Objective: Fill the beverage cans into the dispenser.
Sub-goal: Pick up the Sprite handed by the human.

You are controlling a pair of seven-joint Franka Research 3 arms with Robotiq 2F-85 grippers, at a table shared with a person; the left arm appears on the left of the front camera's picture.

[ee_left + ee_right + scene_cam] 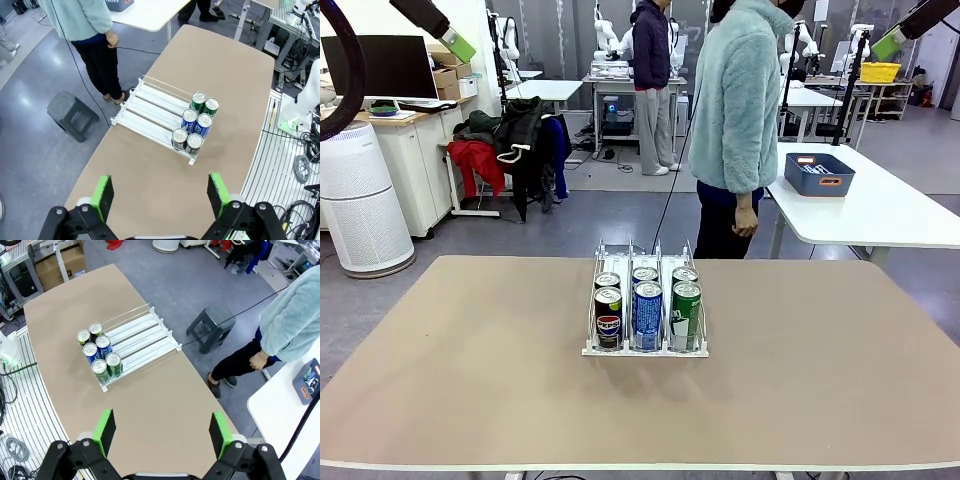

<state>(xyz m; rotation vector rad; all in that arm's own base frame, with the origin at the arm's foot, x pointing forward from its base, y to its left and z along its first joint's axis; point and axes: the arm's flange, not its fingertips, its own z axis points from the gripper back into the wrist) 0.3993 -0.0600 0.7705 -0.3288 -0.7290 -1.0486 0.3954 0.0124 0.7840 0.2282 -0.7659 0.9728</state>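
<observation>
High above table, hovering with left gripper and right gripper wide, empty; six cans racked in dispenser; likely finished unless handed more.

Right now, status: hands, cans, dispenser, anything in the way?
Left hand open, empty, high above table. Right hand same. Six cans in dispenser, two per lane, robot-side end. Person at far edge, clear of table.

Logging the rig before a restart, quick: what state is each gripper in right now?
Left gripper: open, holding nothing.
Right gripper: open, holding nothing.
</observation>
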